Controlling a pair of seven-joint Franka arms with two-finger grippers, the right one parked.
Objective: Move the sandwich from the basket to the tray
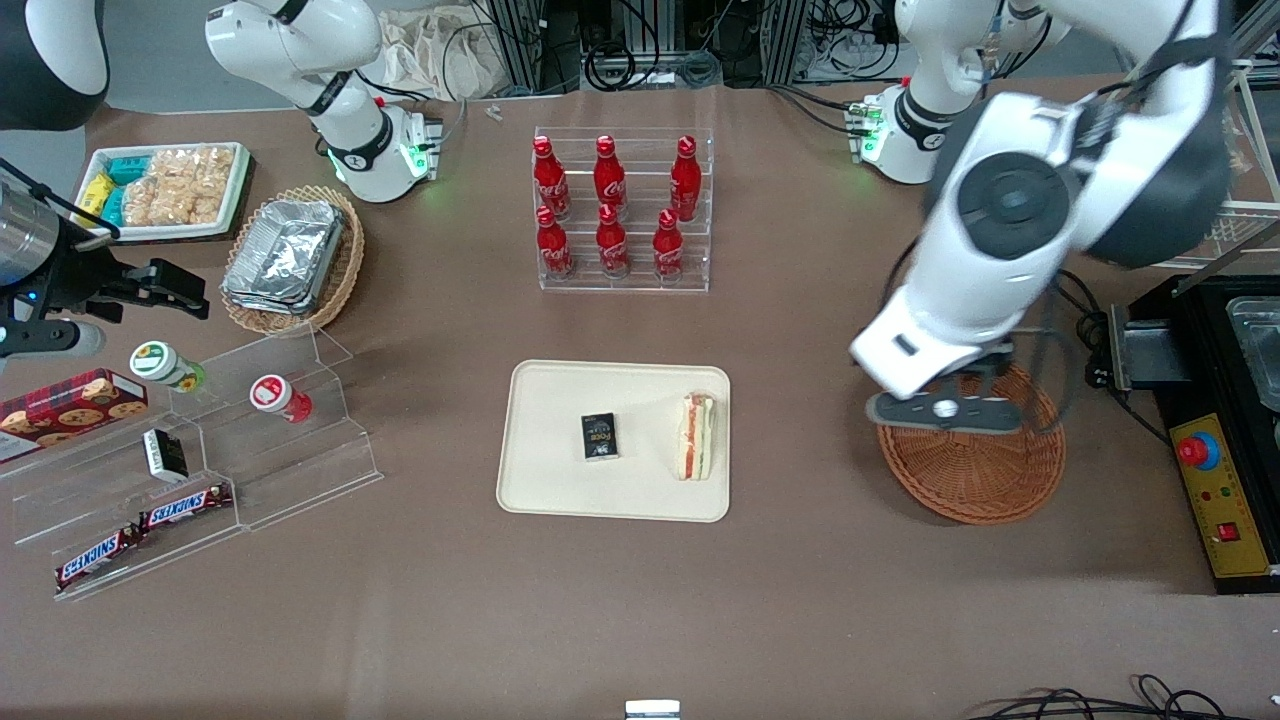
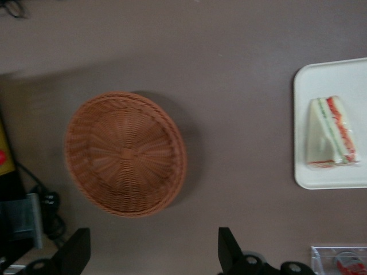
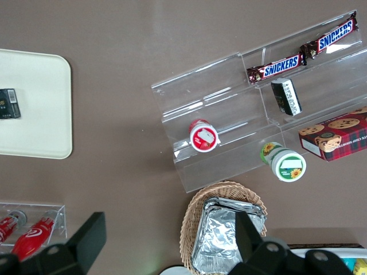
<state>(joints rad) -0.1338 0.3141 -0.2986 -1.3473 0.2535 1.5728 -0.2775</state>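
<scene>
Brown tabletop: sandwich (image 1: 697,436) on tray (image 1: 545,480), frame centre, beside a black pack (image 1: 600,437); basket (image 1: 990,485) empty, lower right. Gripper (image 2: 152,252) above basket, fingers spread, holding nothing. Placing looks done; next, retreat

A robotics lab here: cable bundles (image 1: 640,50) and aluminium framing along the brown tabletop's (image 1: 800,600) far edge, an emergency-stop box (image 1: 1222,490), and the gripper (image 1: 945,410) hovering over an empty basket.

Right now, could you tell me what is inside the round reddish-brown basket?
Nothing: the basket is empty. The sandwich lies on the tray, and the open gripper hovers above the basket.
</scene>
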